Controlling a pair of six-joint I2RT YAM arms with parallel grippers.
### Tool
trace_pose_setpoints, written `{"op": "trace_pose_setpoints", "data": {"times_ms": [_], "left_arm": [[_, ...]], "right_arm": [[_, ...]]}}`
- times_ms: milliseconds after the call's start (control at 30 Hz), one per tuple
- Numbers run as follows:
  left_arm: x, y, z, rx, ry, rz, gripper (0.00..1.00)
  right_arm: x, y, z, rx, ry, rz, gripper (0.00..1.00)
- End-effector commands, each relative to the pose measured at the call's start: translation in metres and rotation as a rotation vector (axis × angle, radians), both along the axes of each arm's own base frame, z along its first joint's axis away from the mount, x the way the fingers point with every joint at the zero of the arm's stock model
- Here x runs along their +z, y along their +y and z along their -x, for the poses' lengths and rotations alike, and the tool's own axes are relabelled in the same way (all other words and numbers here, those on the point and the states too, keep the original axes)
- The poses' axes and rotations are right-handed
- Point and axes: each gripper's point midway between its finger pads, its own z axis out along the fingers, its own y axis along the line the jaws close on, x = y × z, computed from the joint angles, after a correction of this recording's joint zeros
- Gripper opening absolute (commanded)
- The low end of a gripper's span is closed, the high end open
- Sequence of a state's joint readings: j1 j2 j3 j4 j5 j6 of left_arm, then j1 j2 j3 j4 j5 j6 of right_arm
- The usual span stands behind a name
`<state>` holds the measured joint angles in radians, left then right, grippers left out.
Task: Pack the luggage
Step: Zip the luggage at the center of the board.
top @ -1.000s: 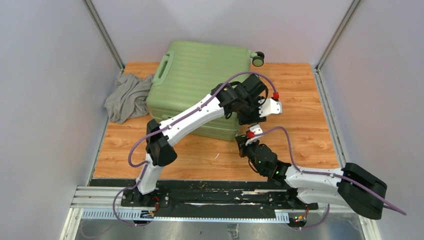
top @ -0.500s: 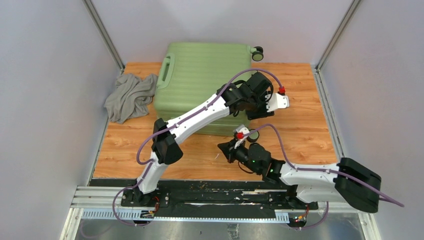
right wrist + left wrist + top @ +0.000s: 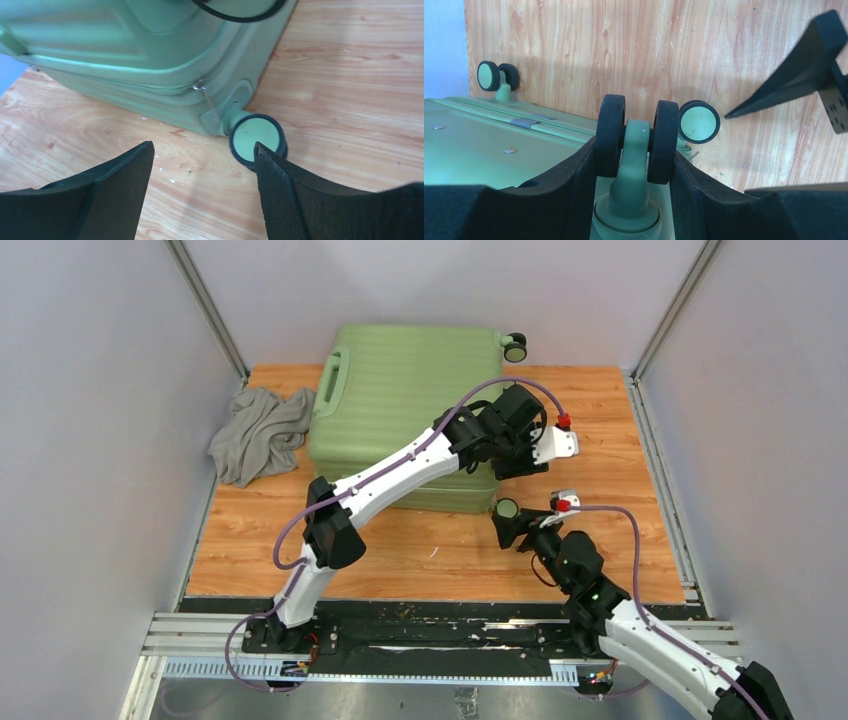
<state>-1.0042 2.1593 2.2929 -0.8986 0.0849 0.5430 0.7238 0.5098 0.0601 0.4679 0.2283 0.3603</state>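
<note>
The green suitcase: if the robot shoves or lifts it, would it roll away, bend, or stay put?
Probably stiff: the suitcase has a ribbed hard shell. It lies flat with its corner wheel turned sideways, so it would likely slide, not roll. It looks bulky, so perhaps awkward for the left gripper, which clamps only a twin wheel.

top external: high behind the arm bases (image 3: 285, 625), aimed down, whole counter (image 3: 620, 540) covered.
left wrist: close on the luggage (image 3: 484, 150) upper wheel (image 3: 636, 142), aimed down.
right wrist: low, close, aimed at the near wheel (image 3: 257, 137).
shared: near wheel, seen by all.
</note>
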Motion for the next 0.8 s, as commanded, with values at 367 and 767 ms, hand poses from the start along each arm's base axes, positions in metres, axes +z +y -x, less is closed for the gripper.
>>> {"op": "trace_pose_setpoints", "data": {"times_ms": [367, 767], "left_arm": [[0.122, -0.023, -0.006, -0.013, -0.198, 0.325, 0.00], [0.134, -0.019, -0.005, -0.015, -0.225, 0.338, 0.00]], "right_arm": [[0.026, 0.022, -0.030, 0.270, -0.030, -0.037, 0.63], [0.021, 0.035, -0.049, 0.398, -0.068, -0.016, 0.53]]}}
